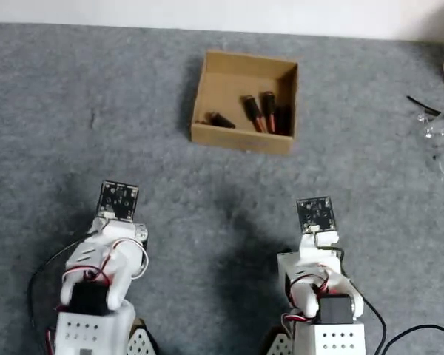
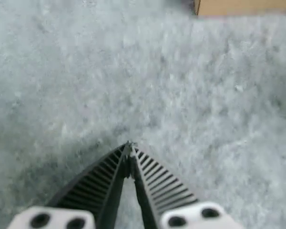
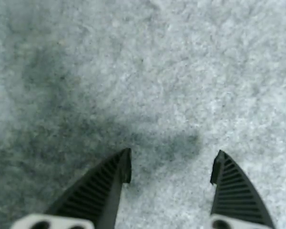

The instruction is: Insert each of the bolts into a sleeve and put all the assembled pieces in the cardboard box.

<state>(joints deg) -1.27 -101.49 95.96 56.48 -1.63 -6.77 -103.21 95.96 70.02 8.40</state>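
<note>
The job looks to be at its very end, I think. The pieces I can see are all lying inside the cardboard box, which sits near the far edge of the table, about in the middle. They are short round sticks, dark with a red-brown part, and look hard and smooth. I cannot tell for sure that each one has its bolt pushed in. The box is brown, square, open on top, with thin stiff walls. The table has a grey fuzzy cover, like soft carpet. Both arms sit by the near edge, well apart from the box. The left gripper has its two black ribbed fingers pressed together with nothing between them. The right gripper has its fingers wide apart over bare grey cover. The next move seems to call for little: only a check that the box holds every piece.
</note>
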